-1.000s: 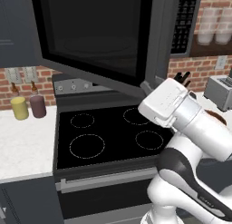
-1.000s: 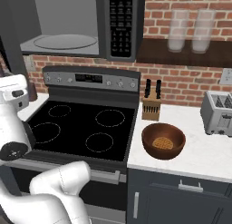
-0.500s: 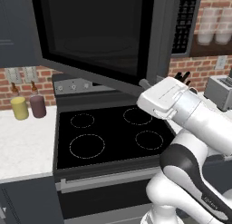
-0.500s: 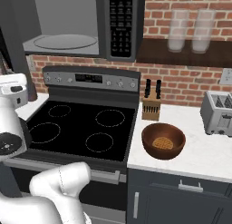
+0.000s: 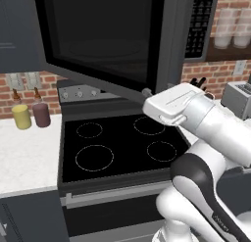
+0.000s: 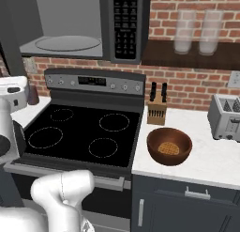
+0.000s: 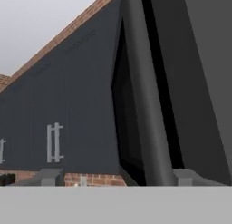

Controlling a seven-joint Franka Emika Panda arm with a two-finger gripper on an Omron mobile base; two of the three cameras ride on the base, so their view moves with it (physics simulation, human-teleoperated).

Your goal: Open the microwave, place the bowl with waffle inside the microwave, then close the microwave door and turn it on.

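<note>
The wide dark grey microwave (image 6: 89, 24) with its black keypad strip is mounted above the black-topped stove (image 6: 82, 132), and its light grey interior with the round glass turntable (image 6: 68, 42) is exposed. The large dark grey microwave door (image 5: 105, 35) with the black glass window is swung open toward the left. The claw (image 7: 118, 175) is seen in the hand view with its two finger tips set wide apart and the door's edge between them. The round reddish-brown bowl (image 6: 169, 146), holding a waffle (image 6: 169, 148), rests on the white table (image 6: 206, 165) right of the stove, near a wooden knife block (image 6: 156, 112) and left of a silver toaster (image 6: 226, 117).
</note>
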